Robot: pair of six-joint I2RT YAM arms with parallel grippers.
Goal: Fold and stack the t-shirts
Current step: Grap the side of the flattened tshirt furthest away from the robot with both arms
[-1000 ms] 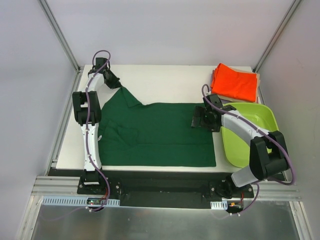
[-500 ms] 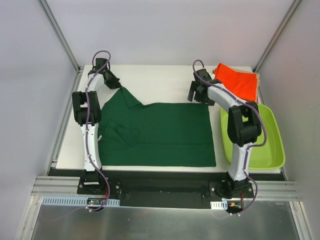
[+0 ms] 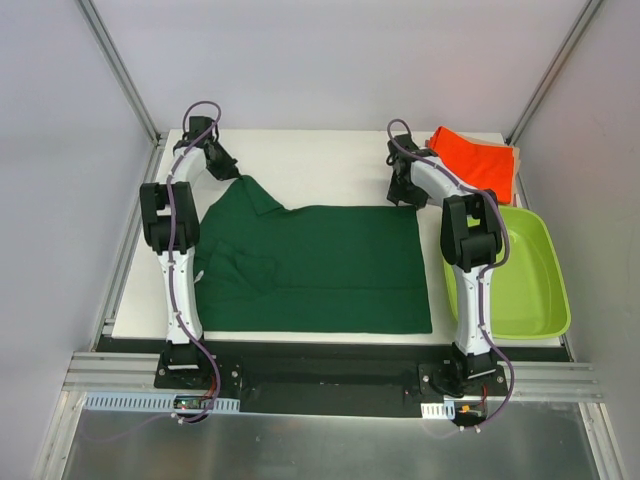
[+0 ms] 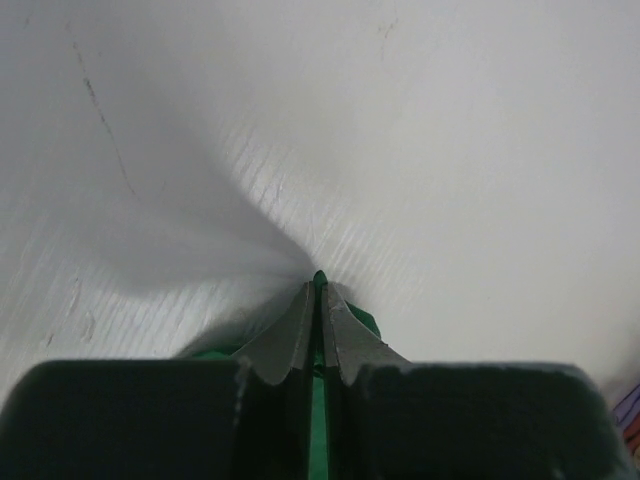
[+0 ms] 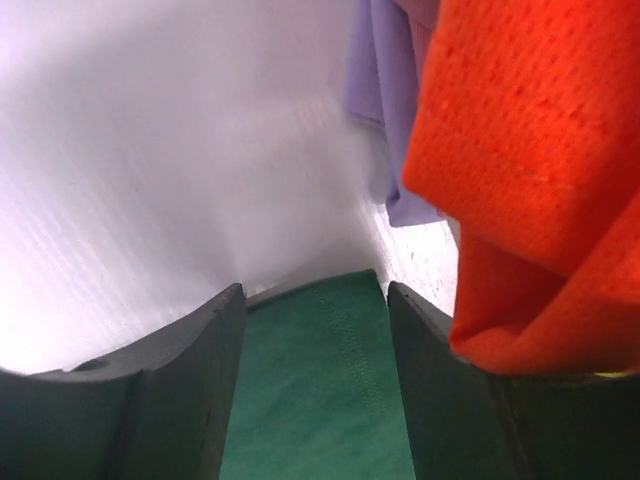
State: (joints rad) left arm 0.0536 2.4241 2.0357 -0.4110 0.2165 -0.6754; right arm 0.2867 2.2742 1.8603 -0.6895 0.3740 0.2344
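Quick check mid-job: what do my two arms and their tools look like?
The left arm and right arm have white links, black joint housings and a purple cable looping along each. The left tool tapers to thin grey tips; the right tool has broad dark-grey prongs.

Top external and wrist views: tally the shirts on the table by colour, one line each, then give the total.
Dark green shirt: 1
Orange shirt: 1
Lavender shirt: 1
Beige shirt: 1, only an edge showing under the orange one
Total: 4
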